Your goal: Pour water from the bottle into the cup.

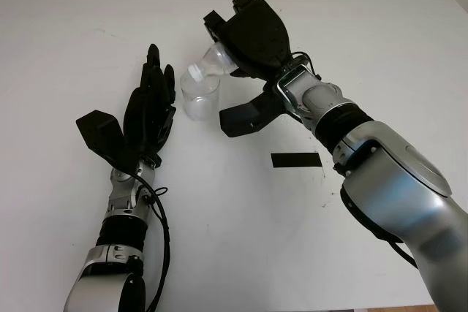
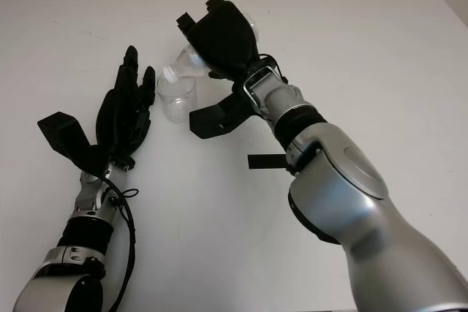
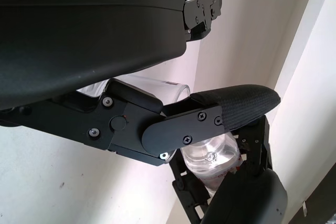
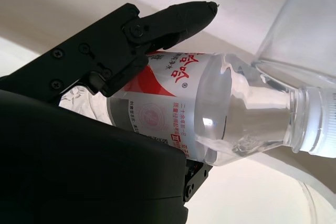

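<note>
The clear plastic water bottle with a red-and-white label (image 4: pixel 178 103) is clasped in the right hand (image 1: pixel 252 34), whose black fingers (image 4: pixel 173 19) wrap round its labelled body. It is tipped well over, with its white screw cap (image 4: pixel 315 121) pointing away from the palm and down, right at the rim of the clear, round plastic cup (image 1: pixel 199 97). Water sits in the bottle's shoulder near the neck. The cup stands upright on the white table (image 1: pixel 234 231), just beyond the right hand's fingertips and below the bottle's mouth. On the cup's other side is the left hand (image 1: pixel 146 111), open, its fingers alongside the cup wall; whether they touch it I cannot tell. A flat black rectangular strip (image 1: pixel 296 159) lies on the table beside the right forearm, nearer to me than the right hand.
</note>
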Controlling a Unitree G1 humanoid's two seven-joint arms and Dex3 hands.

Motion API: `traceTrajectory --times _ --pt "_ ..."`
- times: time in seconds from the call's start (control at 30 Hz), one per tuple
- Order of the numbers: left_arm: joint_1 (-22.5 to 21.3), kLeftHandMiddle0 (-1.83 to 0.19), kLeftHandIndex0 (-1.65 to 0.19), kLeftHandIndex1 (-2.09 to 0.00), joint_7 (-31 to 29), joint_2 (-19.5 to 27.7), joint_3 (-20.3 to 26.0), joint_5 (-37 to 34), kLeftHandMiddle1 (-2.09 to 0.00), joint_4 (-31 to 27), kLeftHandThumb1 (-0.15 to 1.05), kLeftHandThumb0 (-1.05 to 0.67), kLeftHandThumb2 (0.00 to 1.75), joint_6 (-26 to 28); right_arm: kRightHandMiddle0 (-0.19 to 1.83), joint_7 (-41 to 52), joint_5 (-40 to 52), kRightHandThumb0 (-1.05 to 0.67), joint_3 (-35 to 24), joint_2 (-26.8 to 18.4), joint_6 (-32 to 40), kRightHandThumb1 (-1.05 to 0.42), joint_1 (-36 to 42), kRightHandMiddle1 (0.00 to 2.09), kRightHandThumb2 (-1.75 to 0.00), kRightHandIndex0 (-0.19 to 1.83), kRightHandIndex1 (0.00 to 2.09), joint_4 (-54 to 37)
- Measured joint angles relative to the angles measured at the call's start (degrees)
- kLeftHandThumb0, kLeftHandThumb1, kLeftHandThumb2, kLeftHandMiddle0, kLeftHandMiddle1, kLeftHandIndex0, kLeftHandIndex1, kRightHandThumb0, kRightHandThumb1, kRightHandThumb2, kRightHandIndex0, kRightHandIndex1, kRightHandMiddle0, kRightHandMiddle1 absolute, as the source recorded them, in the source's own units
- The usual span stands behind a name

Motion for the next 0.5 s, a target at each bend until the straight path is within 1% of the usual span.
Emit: traceTrajectory --times 0.07,0.1,0.23,0.33,0.43,0.5 --pt "0.00 0.16 0.19 -0.02 0.20 0.00 -0.01 0.03 -0.05 -0.02 1.05 -0.86 0.70 0.01 0.23 -1.06 -0.76 -0.49 0.71 -0.02 0.27 -1.05 -0.06 1.90 -0.21 1.25 2.09 0.01" --pt "0.00 0.16 0.19 -0.02 0.23 0.00 -0.02 0.05 -0.05 -0.02 1.05 -0.86 0.70 0.01 0.22 -1.61 -1.00 -0.48 1.05 -0.02 0.27 -1.05 -0.06 1.86 -0.20 1.24 2.09 0.01" --pt "0.00 0.16 0.19 -0.02 0.31 -0.01 -0.07 0.14 -0.05 -0.06 1.05 -0.86 0.71 0.02 0.21 -2.72 -1.36 -0.49 1.43 -0.01 0.26 -1.05 -0.06 1.81 -0.26 1.25 2.09 0.01" --pt "0.01 0.17 0.19 -0.02 0.25 -0.04 -0.07 0.12 -0.05 -0.08 1.05 -0.85 0.70 0.02 0.20 -3.50 -1.42 -0.48 1.44 0.00 0.26 -1.05 -0.06 1.66 -0.20 1.25 2.09 0.00" --pt "0.01 0.16 0.19 -0.02 0.24 -0.05 -0.04 0.10 -0.06 -0.07 1.05 -0.85 0.70 0.01 0.21 -3.97 -1.69 -0.48 1.55 0.00 0.26 -1.05 -0.07 1.62 -0.14 1.25 2.09 0.00" --pt "0.00 0.16 0.18 -0.02 0.26 -0.05 -0.03 0.10 -0.06 -0.07 1.05 -0.85 0.70 0.02 0.23 -3.98 -2.16 -0.48 1.88 0.00 0.32 -1.05 -0.16 1.63 -0.15 1.25 2.09 0.00"
